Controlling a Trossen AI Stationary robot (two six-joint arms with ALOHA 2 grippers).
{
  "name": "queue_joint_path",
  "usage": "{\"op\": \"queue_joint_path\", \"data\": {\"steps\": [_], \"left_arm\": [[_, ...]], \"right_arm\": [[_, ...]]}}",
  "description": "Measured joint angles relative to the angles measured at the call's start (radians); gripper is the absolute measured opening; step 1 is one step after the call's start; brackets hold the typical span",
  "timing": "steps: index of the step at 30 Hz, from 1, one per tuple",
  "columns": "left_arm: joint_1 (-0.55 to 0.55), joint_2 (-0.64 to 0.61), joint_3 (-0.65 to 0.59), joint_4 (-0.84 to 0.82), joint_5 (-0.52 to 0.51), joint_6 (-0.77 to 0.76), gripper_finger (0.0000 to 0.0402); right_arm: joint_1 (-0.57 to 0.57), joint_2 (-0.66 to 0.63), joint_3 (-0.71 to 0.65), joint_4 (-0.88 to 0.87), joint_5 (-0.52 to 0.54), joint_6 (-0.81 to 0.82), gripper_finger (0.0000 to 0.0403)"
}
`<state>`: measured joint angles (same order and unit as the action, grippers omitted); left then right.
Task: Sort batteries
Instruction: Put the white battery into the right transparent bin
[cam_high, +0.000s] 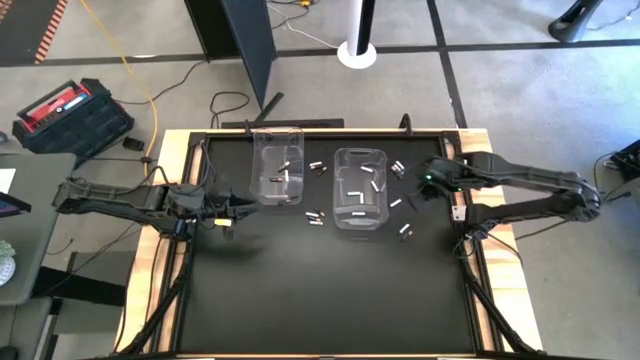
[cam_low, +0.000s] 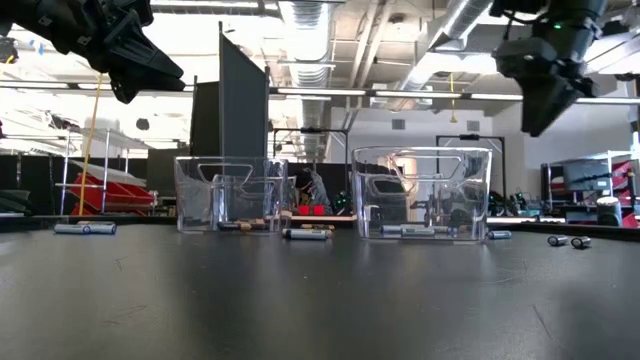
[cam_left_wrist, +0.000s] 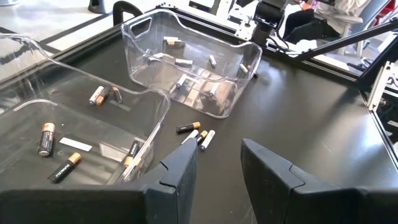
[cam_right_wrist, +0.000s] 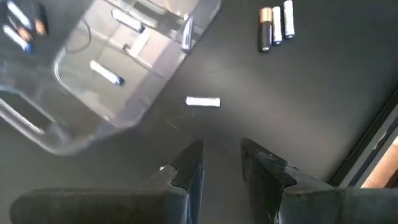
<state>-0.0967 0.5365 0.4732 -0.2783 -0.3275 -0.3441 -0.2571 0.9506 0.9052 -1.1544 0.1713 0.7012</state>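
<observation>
Two clear bins stand on the black mat. The left bin (cam_high: 278, 165) holds dark, copper-ended batteries (cam_left_wrist: 46, 138); the right bin (cam_high: 360, 187) holds white batteries (cam_left_wrist: 183, 62). Loose batteries lie between the bins (cam_high: 316, 215) and right of the right bin (cam_high: 400, 170). My left gripper (cam_left_wrist: 221, 168) hovers open, left of the left bin (cam_left_wrist: 74, 124), nothing between its fingers. My right gripper (cam_right_wrist: 221, 162) hangs open above the mat, right of the right bin (cam_right_wrist: 124, 56), pointing steeply down over a white battery (cam_right_wrist: 203, 101) that lies flat on the mat.
Three batteries (cam_right_wrist: 275, 26) lie side by side on the mat beyond the right bin's corner. More loose cells lie near the table's right edge (cam_low: 568, 240) and two at the left (cam_low: 85, 228). The mat's near half (cam_high: 320, 300) is bare.
</observation>
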Motion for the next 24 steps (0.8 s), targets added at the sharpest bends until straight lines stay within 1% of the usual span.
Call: {"op": "queue_joint_path", "data": {"steps": [4,6,11,15,19,24], "left_arm": [[0.000,0.000,0.000,0.000,0.000,-0.001,0.0119],[0.000,0.000,0.000,0.000,0.000,-0.001,0.0119],[0.000,0.000,0.000,-0.001,0.000,-0.001,0.0119],[0.000,0.000,0.000,-0.001,0.000,-0.001,0.0119],[0.000,0.000,0.000,-0.001,0.000,-0.001,0.0119],[0.000,0.000,0.000,-0.001,0.000,-0.001,0.0119]], "right_arm": [[-0.043,-0.005,-0.037,-0.023,-0.112,-0.058,0.0122],[-0.060,0.003,-0.061,-0.018,-0.145,-0.114,0.0122],[-0.090,0.090,-0.078,0.001,-0.193,-0.333,0.0122],[-0.114,0.195,-0.078,0.055,-0.251,-0.562,0.0122],[-0.133,0.311,-0.078,0.096,-0.253,-0.746,0.0122],[-0.138,0.437,-0.077,0.133,-0.238,-0.867,0.0123]]}}
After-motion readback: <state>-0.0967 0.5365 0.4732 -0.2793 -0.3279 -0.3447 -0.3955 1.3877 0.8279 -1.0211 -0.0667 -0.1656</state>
